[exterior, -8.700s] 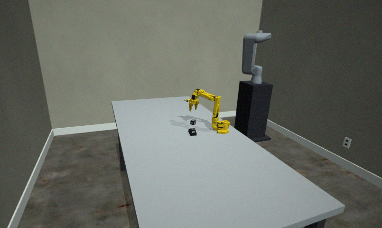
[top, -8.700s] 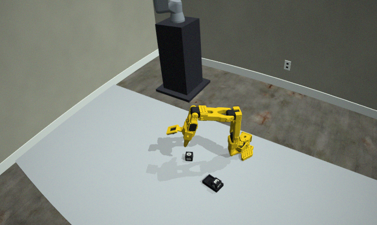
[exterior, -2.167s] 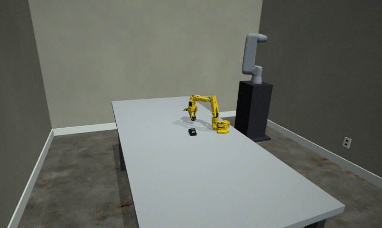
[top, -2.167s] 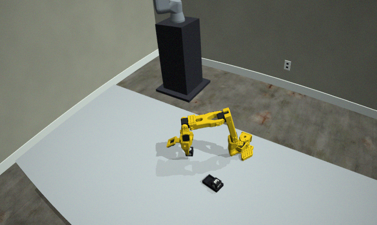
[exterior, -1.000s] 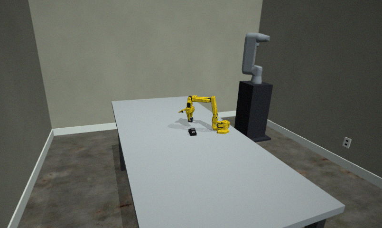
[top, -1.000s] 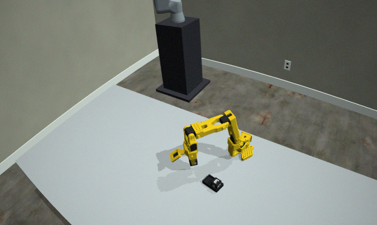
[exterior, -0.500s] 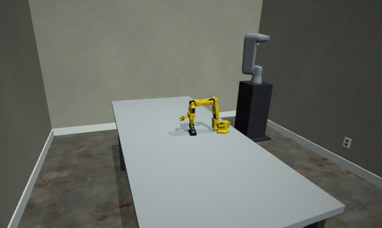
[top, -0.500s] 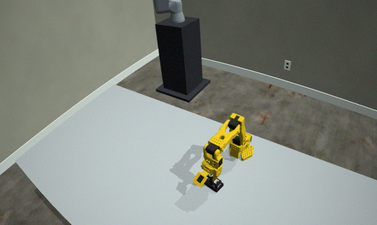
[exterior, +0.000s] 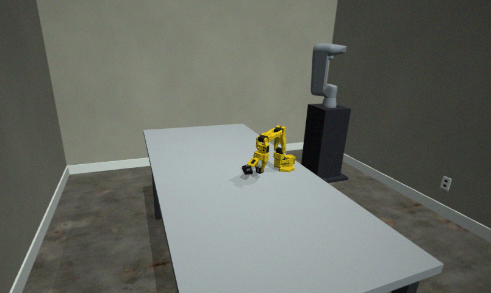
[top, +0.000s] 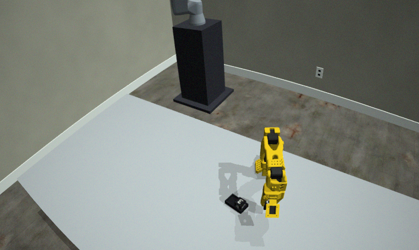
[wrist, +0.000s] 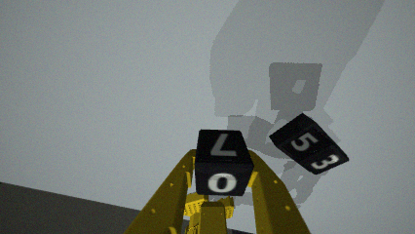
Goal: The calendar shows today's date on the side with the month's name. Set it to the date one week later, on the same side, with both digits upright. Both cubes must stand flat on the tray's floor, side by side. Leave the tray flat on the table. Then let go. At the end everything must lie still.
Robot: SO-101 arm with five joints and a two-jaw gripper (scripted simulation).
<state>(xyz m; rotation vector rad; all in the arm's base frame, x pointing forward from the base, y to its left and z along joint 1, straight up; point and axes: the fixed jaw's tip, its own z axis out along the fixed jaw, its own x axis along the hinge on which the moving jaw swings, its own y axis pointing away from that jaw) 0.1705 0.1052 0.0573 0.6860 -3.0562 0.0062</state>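
Observation:
My gripper (wrist: 224, 168) is shut on a black digit cube (wrist: 224, 162) that shows a 7 on its upper face and a 0 on the face toward the camera. It hangs low over the table, close beside the tray. The black tray (top: 234, 200) lies flat on the white table with the other cube (wrist: 309, 143) at one end; that cube shows a 5 and a 3. In the exterior view the held cube (exterior: 258, 169) is just right of the tray (exterior: 247, 171). In the top view the yellow arm (top: 273, 173) hides the held cube. I cannot read the month's name.
A dark pedestal (top: 202, 61) with a grey arm on it stands on the floor beyond the table's far corner; it also shows in the exterior view (exterior: 326, 141). The arm's base (exterior: 285, 163) sits near the table's edge.

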